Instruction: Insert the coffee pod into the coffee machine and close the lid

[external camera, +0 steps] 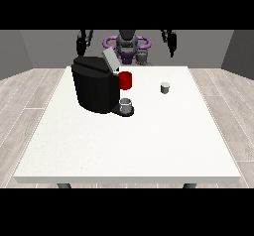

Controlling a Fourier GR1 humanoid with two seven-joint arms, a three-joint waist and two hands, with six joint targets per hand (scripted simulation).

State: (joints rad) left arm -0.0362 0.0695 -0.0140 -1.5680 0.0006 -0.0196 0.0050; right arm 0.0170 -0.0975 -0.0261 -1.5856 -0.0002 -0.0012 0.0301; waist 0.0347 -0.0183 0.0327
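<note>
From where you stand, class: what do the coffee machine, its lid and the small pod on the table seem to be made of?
Coffee machine: probably plastic, matte black, no glints.
Lid: metal or grey plastic; flat pale grey plate, raised open.
Coffee pod: perhaps foil or light plastic; pale grey cylinder, lighter top.

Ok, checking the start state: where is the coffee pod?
In the front view the coffee pod stands on the table, right of centre, apart from the coffee machine at its left.
</note>
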